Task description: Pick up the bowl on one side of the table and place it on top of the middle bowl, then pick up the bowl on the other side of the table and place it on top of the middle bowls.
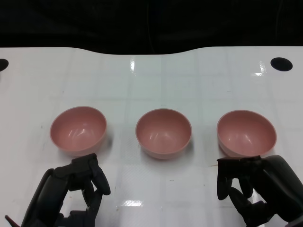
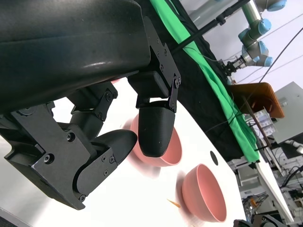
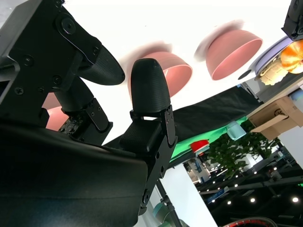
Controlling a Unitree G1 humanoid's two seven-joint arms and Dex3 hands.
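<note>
Three pink bowls stand in a row on the white table (image 1: 151, 80): the left bowl (image 1: 78, 130), the middle bowl (image 1: 164, 132) and the right bowl (image 1: 246, 133). All are upright and apart from each other. My left hand (image 1: 75, 189) hangs just in front of the left bowl, fingers closed and holding nothing. In front of the right bowl, close to its near rim, my right hand (image 1: 253, 184) is also empty. The left wrist view shows the middle bowl (image 2: 173, 151) behind a fingertip and the right bowl (image 2: 203, 194) beyond. The right wrist view shows the middle bowl (image 3: 180, 71) and the left bowl (image 3: 234, 47).
A dark hole (image 1: 281, 64) sits in the table at the far right, another at the far left edge (image 1: 2, 64). A small thin sliver (image 1: 211, 165) lies beside my right hand. Black cloth runs behind the table's far edge.
</note>
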